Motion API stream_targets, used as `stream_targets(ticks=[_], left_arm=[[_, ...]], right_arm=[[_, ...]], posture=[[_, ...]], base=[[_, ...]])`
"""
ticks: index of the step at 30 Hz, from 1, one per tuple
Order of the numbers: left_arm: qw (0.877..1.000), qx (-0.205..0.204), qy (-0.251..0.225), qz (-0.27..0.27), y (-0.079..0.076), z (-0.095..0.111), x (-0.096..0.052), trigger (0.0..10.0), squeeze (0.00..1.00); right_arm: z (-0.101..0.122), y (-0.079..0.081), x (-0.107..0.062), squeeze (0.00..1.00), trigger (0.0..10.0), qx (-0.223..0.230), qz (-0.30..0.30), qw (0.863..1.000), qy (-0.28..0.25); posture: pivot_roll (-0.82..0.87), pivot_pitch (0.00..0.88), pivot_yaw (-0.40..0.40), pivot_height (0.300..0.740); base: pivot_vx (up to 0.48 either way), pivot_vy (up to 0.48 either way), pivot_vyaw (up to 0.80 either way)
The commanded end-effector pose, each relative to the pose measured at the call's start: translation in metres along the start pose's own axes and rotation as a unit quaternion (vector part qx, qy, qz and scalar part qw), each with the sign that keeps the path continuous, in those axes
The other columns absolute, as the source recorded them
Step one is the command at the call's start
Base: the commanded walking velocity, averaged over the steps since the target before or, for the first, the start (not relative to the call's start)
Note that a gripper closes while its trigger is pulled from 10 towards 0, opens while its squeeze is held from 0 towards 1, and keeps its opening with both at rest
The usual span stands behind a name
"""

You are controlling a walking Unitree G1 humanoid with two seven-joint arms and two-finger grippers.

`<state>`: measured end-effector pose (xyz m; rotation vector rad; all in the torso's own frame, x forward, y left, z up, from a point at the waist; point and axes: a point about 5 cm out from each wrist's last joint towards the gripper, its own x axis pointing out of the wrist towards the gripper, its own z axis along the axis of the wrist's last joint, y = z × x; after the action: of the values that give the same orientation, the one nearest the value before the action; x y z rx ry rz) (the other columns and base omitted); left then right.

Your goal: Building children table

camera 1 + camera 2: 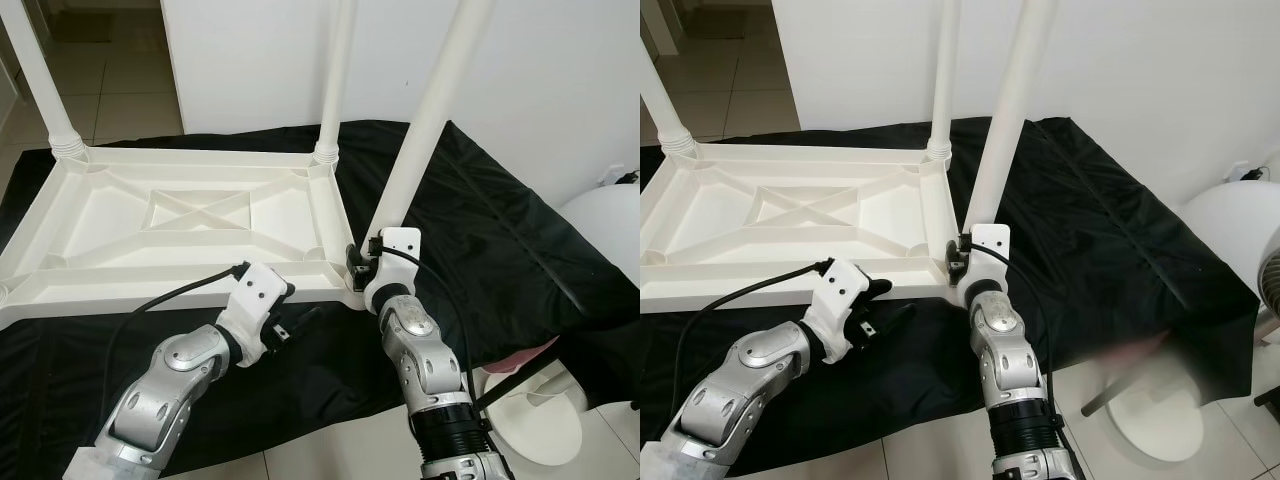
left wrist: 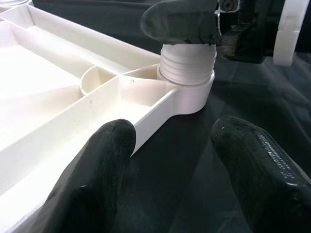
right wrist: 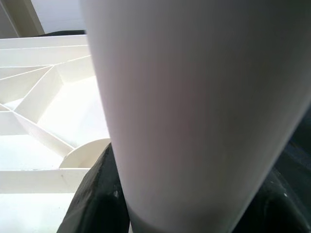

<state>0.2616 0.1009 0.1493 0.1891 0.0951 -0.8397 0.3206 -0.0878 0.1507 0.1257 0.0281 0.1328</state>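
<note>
A white plastic children's table (image 1: 150, 290) lies upside down on a black cloth (image 1: 500, 250). Two legs stand in its far corners, one at the left (image 1: 40, 80) and one at the right (image 1: 338, 80). A third leg (image 1: 425, 130) rises tilted from the near right corner socket (image 2: 187, 65). My right gripper (image 1: 362, 262) is shut on this leg just above its threaded base, and the leg (image 3: 194, 97) sits between the black fingers (image 3: 95, 199). My left gripper (image 1: 888, 303) is open, low beside the table's front rim, a little left of that corner; one finger (image 2: 102, 160) touches the rim.
The cloth lies over a raised table top above a tiled floor in front of a white wall (image 1: 250, 60). A white round object (image 1: 600, 220) and a white disc-shaped base (image 1: 535, 420) stand at the right, close to my right arm. An open doorway lies at the far left.
</note>
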Motion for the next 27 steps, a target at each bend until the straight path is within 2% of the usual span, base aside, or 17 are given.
stream_targets(ticks=[1,7,8,9,18,19,20,21,26,27], left_arm=[[1.0,0.002,0.001,-0.001,0.001,-0.001,0.001,10.0,0.0],[1.0,0.003,0.001,-0.003,0.002,-0.001,0.002,10.0,0.0],[1.0,0.002,0.001,-0.003,0.003,-0.001,0.002,10.0,0.0],[1.0,-0.006,0.004,-0.002,0.003,-0.001,0.003,10.0,0.0],[1.0,-0.02,0.005,0.021,0.005,-0.005,0.007,10.0,0.0],[1.0,-0.019,0.005,0.022,0.005,-0.005,0.007,10.0,0.0],[1.0,-0.014,0.005,0.024,0.005,-0.005,0.006,10.0,0.0],[1.0,-0.014,0.006,0.024,0.006,-0.005,0.006,10.0,0.0],[1.0,-0.014,0.002,0.018,0.009,-0.004,0.003,10.0,0.0],[1.0,-0.011,-0.005,0.027,0.014,-0.003,0.002,10.0,0.0]], right_arm=[[-0.003,-0.004,-0.002,0.0,10.0,0.025,-0.004,1.0,0.014],[-0.001,-0.009,-0.004,0.0,10.0,0.017,-0.009,1.0,0.009],[0.0,-0.009,-0.005,0.27,10.0,0.012,-0.014,1.0,0.009],[0.001,-0.012,-0.006,1.0,10.0,0.01,-0.011,1.0,0.006],[0.007,-0.028,-0.012,1.0,10.0,-0.002,0.025,1.0,-0.015],[0.008,-0.032,-0.012,0.86,10.0,-0.008,0.037,0.999,-0.017],[0.009,-0.035,-0.013,0.37,10.0,-0.009,0.049,0.999,-0.02],[0.009,-0.039,-0.014,0.0,10.0,-0.014,0.054,0.998,-0.02],[0.012,-0.053,-0.014,0.0,10.0,-0.031,0.099,0.994,-0.024],[0.013,-0.059,-0.011,0.0,10.0,-0.061,0.136,0.988,-0.024]], posture=[[0.02,0.0,-0.054,0.74],[0.02,0.0,-0.052,0.74],[0.01,0.0,-0.051,0.74],[0.01,0.001,-0.049,0.74],[0.01,0.014,-0.044,0.74],[0.01,0.017,-0.045,0.74],[0.01,0.02,-0.046,0.74],[0.01,0.022,-0.052,0.74],[0.0,0.026,-0.051,0.74],[0.0,0.023,-0.044,0.74]], base=[[0.0,0.0,0.0],[0.0,0.0,0.0],[0.0,0.0,0.0],[0.0,0.0,0.0],[0.0,0.0,0.0],[0.0,0.0,0.0],[0.0,0.0,0.0],[0.0,0.0,0.0],[0.0,0.0,0.0],[0.0,0.0,0.0]])
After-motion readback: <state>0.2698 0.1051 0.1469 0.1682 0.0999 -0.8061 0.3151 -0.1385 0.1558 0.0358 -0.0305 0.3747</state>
